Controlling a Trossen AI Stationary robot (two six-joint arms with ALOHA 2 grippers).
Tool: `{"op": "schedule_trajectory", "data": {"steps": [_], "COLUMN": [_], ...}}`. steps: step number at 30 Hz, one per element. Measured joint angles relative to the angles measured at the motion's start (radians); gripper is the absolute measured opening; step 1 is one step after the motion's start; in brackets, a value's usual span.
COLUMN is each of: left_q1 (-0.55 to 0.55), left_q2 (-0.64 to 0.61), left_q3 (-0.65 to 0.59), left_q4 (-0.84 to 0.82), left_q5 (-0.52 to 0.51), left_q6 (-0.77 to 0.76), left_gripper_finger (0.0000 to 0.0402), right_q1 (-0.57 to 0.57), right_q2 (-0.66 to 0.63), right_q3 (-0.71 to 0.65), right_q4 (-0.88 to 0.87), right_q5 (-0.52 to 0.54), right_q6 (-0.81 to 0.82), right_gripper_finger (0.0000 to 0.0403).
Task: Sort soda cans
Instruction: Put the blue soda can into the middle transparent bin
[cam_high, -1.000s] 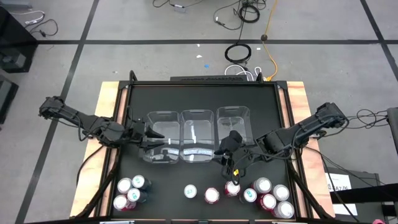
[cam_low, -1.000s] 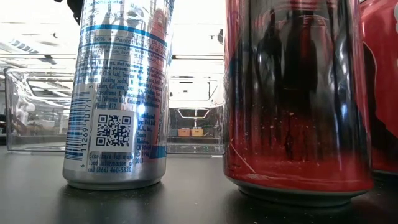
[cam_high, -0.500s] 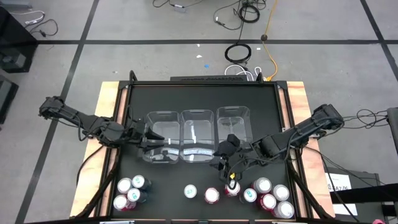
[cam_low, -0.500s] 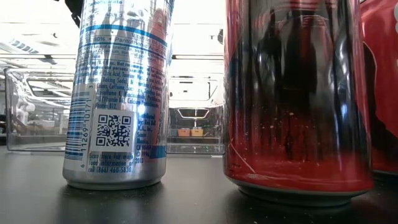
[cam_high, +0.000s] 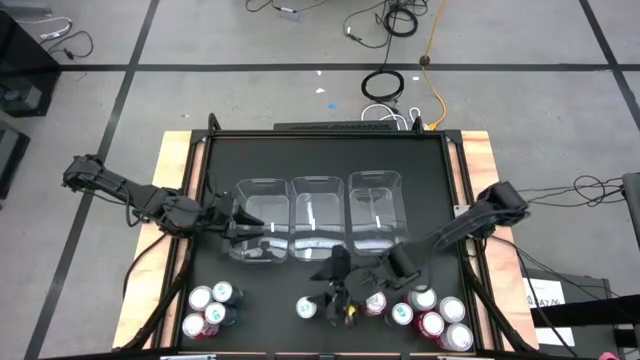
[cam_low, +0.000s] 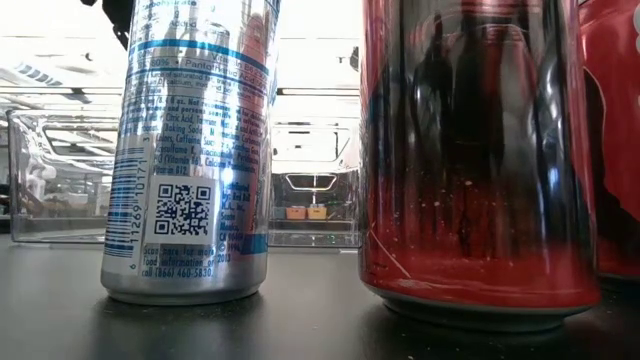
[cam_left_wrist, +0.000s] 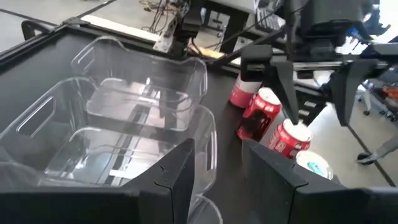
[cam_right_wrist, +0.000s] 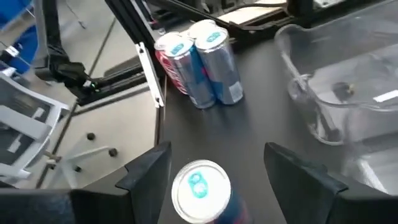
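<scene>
- I see three clear bins (cam_high: 318, 215) in a row across the middle of the tabletop (cam_high: 325, 150); none holds a can in the high view or either wrist view. I judge sorting has barely begun.
- All the soda cans stand along the near edge of the tabletop: a cluster of four (cam_high: 208, 305) toward the near left corner, one lone blue-topped can (cam_high: 306, 309) near the middle of that edge, and the rest grouped (cam_high: 432, 312) toward the near right corner.
- The low view shows only a silver-and-blue can (cam_low: 190, 150) and two red cans (cam_low: 470, 150) close up, all upright on the tabletop, with bins behind.
- My right gripper (cam_high: 338, 300) is low over the near edge, just beside the lone can. In the right wrist view that blue-topped can (cam_right_wrist: 200, 190) sits between the fingers (cam_right_wrist: 146, 171), which are spread wide and not touching it.
- My left gripper (cam_high: 248, 228) waits at the left-hand bin's near corner, jaws apart and holding nothing, per the left wrist view.
- Remaining: every can in view is yet to be lifted and binned by colour. I expect the lone can to be first.
</scene>
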Motion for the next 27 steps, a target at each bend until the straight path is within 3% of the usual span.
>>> {"op": "schedule_trajectory", "data": {"steps": [4, 9, 20, 27], "left_q1": [0.0, 0.0, 0.0, 0.0], "left_q2": [0.0, 0.0, 0.0, 0.0], "left_q3": [0.0, 0.0, 0.0, 0.0], "left_q4": [-0.04, -0.074, -0.073, -0.078], "left_q5": [0.0, 0.0, 0.0, 0.0], "left_q6": [0.0, 0.0, 0.0, 0.0], "left_gripper_finger": [0.0143, 0.0143, 0.0143, 0.0143], "right_q1": [-0.001, -0.003, -0.005, -0.004], "right_q2": [0.068, 0.169, 0.369, 0.423], "right_q3": [0.108, 0.338, 0.771, 0.834], "right_q4": [-0.093, -0.364, -0.754, -0.834], "right_q5": [0.001, 0.004, -0.029, -0.093], "right_q6": [-0.033, -0.095, -0.07, 0.03], "right_gripper_finger": [0.0249, 0.0249, 0.0248, 0.0248]}}
